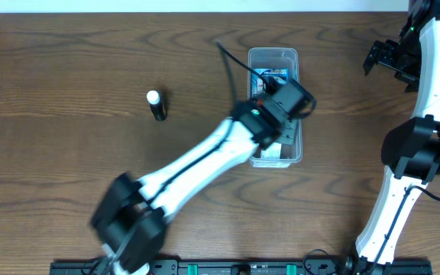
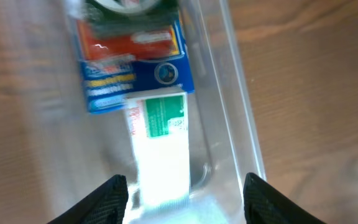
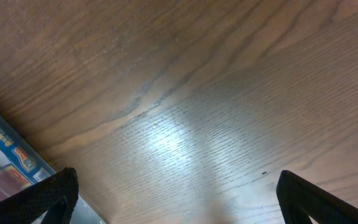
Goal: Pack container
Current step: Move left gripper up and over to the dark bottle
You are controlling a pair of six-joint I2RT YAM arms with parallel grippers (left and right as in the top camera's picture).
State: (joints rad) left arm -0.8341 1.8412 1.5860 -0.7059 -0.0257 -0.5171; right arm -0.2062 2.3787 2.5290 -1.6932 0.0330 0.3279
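The container (image 1: 273, 52) is a long clear bin standing upright in the middle of the table. Inside lie a blue package (image 2: 135, 62) and a white box with a green label (image 2: 161, 149). My left gripper (image 1: 285, 107) hovers over the bin's middle. In the left wrist view, the left gripper (image 2: 185, 179) is open, and the white box lies below between the fingers with a gap on each side. The container's clear wall (image 2: 229, 93) runs along the right. My right gripper (image 1: 376, 55) is at the far right and stands open (image 3: 178, 173) over bare wood.
A small black tube with a white cap (image 1: 156, 105) lies on the table left of the bin. A corner of the blue package (image 3: 2, 155) shows at the left edge of the right wrist view. The right arm's base (image 1: 312, 266) stands at the right.
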